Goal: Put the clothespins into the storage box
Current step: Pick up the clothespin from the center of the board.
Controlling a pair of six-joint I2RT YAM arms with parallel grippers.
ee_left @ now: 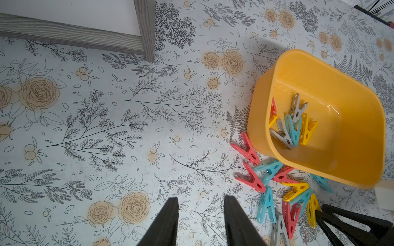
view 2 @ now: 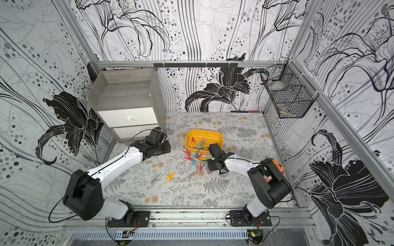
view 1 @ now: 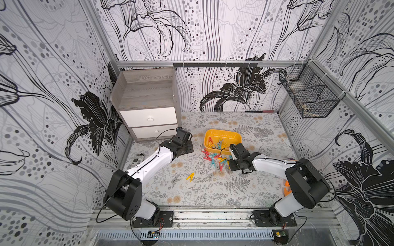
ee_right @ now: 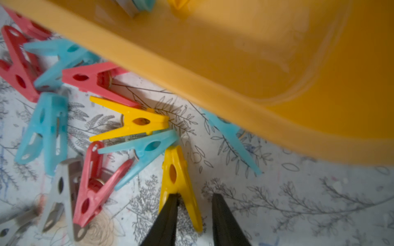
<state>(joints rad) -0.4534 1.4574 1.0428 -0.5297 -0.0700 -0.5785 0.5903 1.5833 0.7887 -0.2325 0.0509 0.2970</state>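
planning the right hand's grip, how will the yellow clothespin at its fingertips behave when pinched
The yellow clothespin looks like hard plastic: probably stiff and light. Its smooth legs splay in an A, so it may pivot or slip from the right hand if pinched on one leg. Lying flat, it should slide, not roll.

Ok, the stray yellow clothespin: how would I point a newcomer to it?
Start at the storage box mid-table, with a heap of clothespins beside its near wall. Toward the front edge from that heap, on bare table, lies the yellow clothespin. It lies alone, touching nothing, with a grey clothespin to each side.
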